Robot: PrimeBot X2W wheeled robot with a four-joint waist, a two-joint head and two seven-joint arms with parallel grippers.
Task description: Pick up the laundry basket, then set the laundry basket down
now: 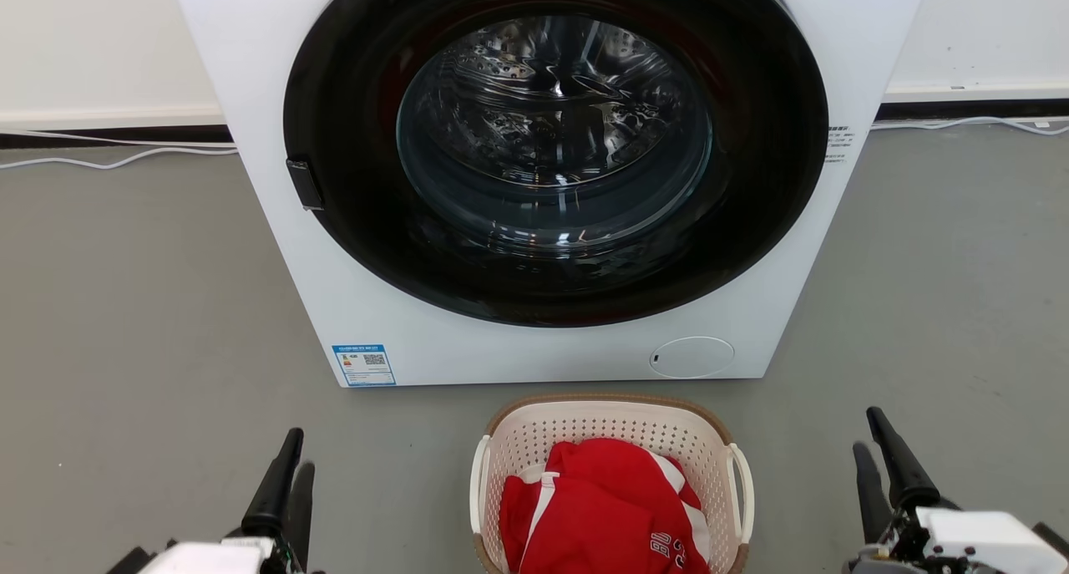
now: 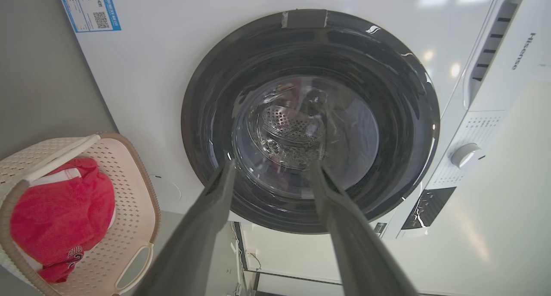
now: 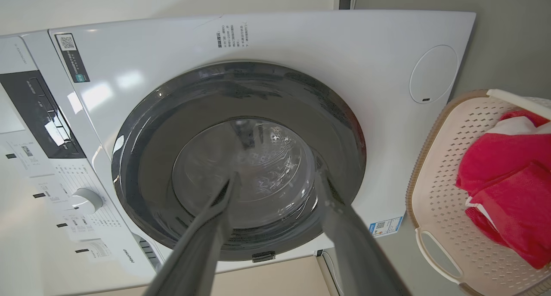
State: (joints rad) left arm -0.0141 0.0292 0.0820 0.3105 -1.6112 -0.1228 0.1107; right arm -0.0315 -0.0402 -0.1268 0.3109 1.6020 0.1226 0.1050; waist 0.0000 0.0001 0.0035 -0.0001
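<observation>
The laundry basket [image 1: 614, 428], cream-white and perforated with a brown rim and white loop handles, stands on the grey floor just before the washing machine, holding a red and white garment [image 1: 597, 507]. It also shows at the lower left of the left wrist view as the basket [image 2: 129, 188] and at the right of the right wrist view as the basket [image 3: 439, 179]. My left gripper [image 1: 292, 461] is open, well to the basket's left, nothing between its fingers. My right gripper [image 1: 868, 436] is open, well to the basket's right, also empty. Both point toward the machine.
A white front-loading washing machine [image 1: 367, 307] with a round dark glass door [image 1: 555, 144] stands straight ahead, its door shut. White cables [image 1: 117, 160] run along the wall base behind it. Bare grey floor [image 1: 142, 307] lies on both sides of the machine and basket.
</observation>
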